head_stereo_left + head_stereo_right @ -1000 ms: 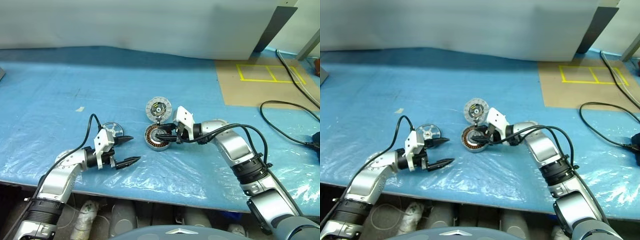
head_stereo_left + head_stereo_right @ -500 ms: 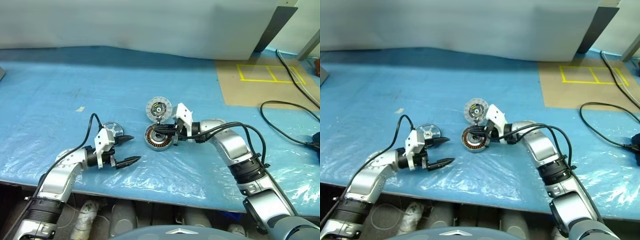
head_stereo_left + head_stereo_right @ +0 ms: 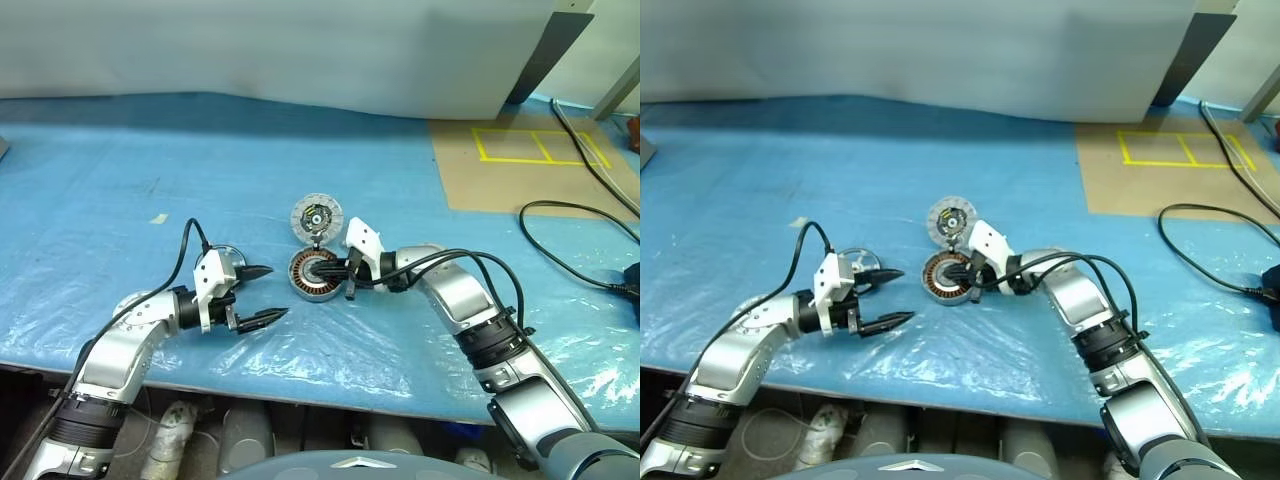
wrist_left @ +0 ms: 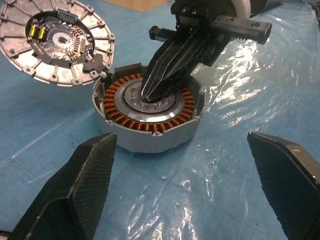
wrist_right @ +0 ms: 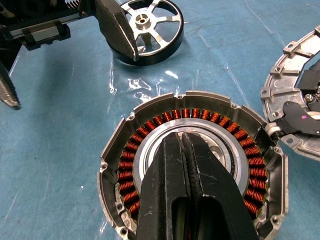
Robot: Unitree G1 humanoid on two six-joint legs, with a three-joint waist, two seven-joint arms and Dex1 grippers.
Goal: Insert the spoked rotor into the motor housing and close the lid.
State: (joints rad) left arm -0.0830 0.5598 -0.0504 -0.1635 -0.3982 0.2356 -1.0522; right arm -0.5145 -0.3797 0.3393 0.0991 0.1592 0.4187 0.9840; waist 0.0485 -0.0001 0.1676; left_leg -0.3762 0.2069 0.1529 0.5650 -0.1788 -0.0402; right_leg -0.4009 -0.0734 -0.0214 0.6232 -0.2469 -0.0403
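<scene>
Housing (image 3: 315,274) sits mid-tabletop (image 3: 150,160) on a blue plastic sheet, open side up, its copper windings ringing a silver centre. The lid (image 3: 317,217) lies just behind it, touching its rim, with its circuit-board face turned up. The rotor (image 5: 148,29) rests to the housing's left, flat on the sheet, close by the left hand's far finger.

The right hand (image 5: 186,150) reaches in from the right with its two black fingers pressed together, their tips pointing down into the housing's centre; they grip nothing. The left hand (image 3: 264,296) hovers left of the housing with its fingers spread wide apart and empty, aimed towards the housing. A black cable (image 3: 560,230) loops across the tabletop's right end.
</scene>
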